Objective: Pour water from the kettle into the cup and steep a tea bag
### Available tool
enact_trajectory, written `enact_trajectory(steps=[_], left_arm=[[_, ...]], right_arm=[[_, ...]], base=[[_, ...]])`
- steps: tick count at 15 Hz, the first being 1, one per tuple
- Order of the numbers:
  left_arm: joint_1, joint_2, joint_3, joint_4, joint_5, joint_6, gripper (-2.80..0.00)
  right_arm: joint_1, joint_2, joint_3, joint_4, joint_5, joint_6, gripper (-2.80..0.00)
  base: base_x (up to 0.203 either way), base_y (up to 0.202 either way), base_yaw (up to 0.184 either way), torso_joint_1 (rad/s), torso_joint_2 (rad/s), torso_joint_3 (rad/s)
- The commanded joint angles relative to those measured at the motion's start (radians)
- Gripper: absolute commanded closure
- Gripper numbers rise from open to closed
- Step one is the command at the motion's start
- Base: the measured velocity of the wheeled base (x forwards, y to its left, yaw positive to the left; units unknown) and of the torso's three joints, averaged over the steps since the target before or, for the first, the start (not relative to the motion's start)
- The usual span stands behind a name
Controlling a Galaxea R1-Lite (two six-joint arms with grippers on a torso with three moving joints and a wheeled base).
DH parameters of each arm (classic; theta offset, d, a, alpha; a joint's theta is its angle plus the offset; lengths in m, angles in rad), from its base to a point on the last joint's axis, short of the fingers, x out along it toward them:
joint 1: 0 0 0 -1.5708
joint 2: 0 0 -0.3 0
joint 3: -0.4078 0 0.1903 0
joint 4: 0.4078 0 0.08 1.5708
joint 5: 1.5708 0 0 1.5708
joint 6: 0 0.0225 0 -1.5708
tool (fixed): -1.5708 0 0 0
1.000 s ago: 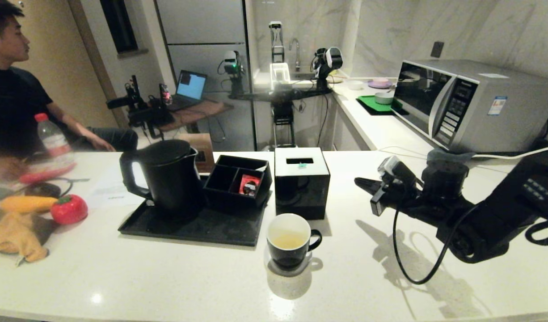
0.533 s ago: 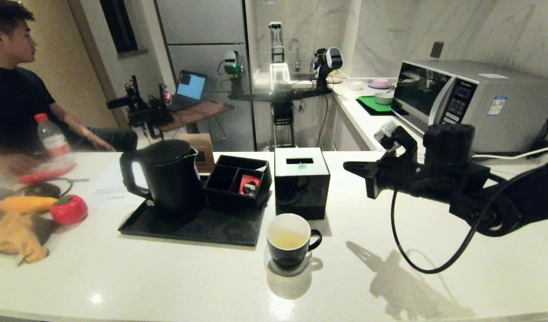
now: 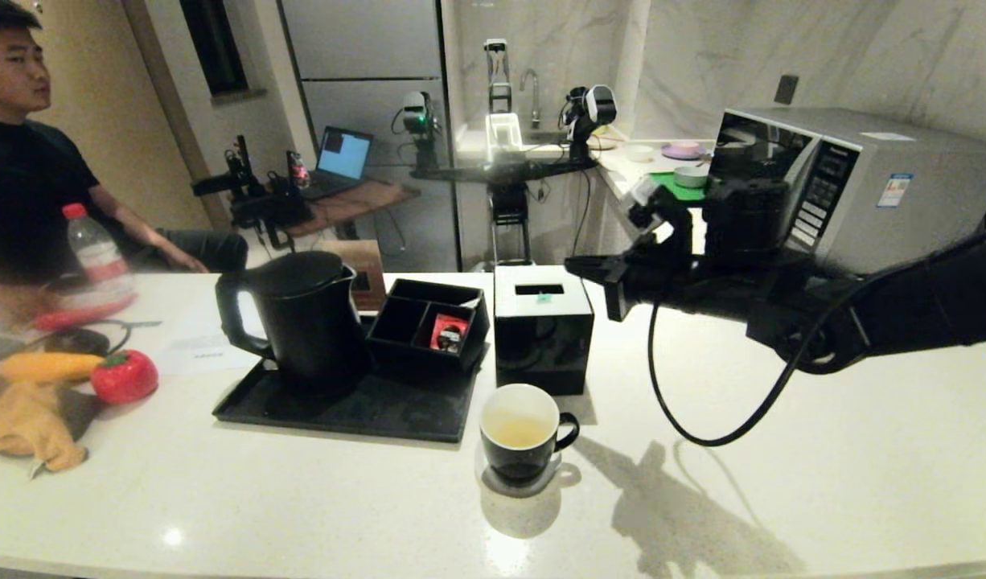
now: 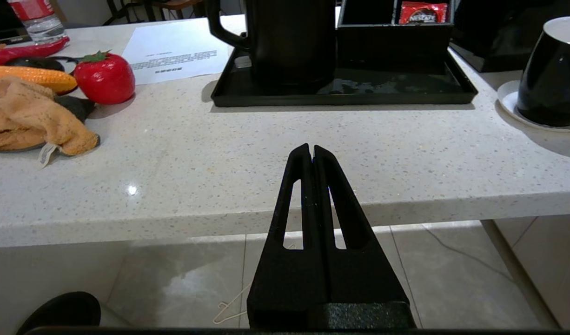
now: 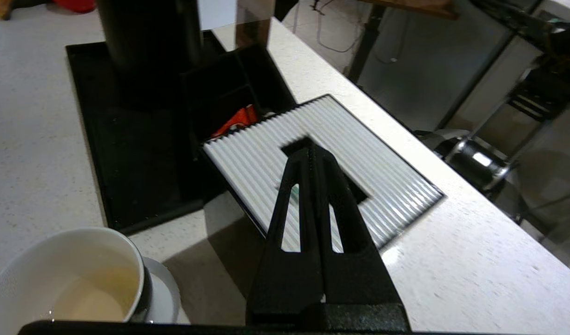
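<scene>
Landmark = cup (image 3: 522, 430), on its saucer (image 3: 533, 481) at counter (image 3: 300, 507) front-centre. Has pale yellowish water (image 3: 517, 434) in it already, so pour looks done.

Left gripper (image 4: 311, 150): parked above counter height, nearer the robot than cup, fingers pressed together, empty. Idle.

Right gripper (image 3: 583, 268): what changed. A sec ago it sat low over the counter, well right of cup; half a sec ago higher and closer; now up in the air behind and right of cup, tip just right of the box (image 3: 543, 326) and level with its top. Fingers fully closed, nothing held. Wrist cam puts the tip over the slot (image 5: 308, 144) in the box's white ribbed top.

Meaning (judgement): arm is heading for the tea bag stage, prob going for the slot or the tray bin beyond it. Must open before any pick.

Behind cup: box, touching nothing, just beyond the saucer.
Left-behind cup: black tray (image 3: 340, 406) holding the divided bin (image 3: 425, 322) with a red packet (image 3: 447, 331) in its right compartment. That packet isn't the tea bag.
Kettle (image 3: 300, 318): upright at tray's left end, handle facing away from cup, lid on.

Tea bag: not visible in any view. Can't tell if it's inside the box or elsewhere.

Far left of cup: toy tomato (image 3: 124, 375), corn (image 3: 49, 367), cloth (image 3: 26, 422), bottle (image 3: 95, 253). Person (image 3: 34, 185) seated beyond the counter, far left. Microwave (image 3: 847, 185) far right-behind.

Risk: closed fingers jabbing the box top.
</scene>
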Motion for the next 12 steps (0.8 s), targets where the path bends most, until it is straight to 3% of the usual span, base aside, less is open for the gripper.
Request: enact_trajectory(steps=[1, 12], left_arm=[[0.000, 0.000, 0.000, 0.000, -0.002, 0.000, 0.00], [0.000, 0.000, 0.000, 0.000, -0.002, 0.000, 0.00]], right_arm=[[0.015, 0.057, -0.042, 0.025, 0.002, -0.003, 0.00], [0.030, 0.017, -0.036, 0.184, 0.002, -0.009, 0.00]], base=[[0.000, 0.000, 0.000, 0.000, 0.00, 0.000], [0.000, 0.000, 0.000, 0.000, 0.00, 0.000]])
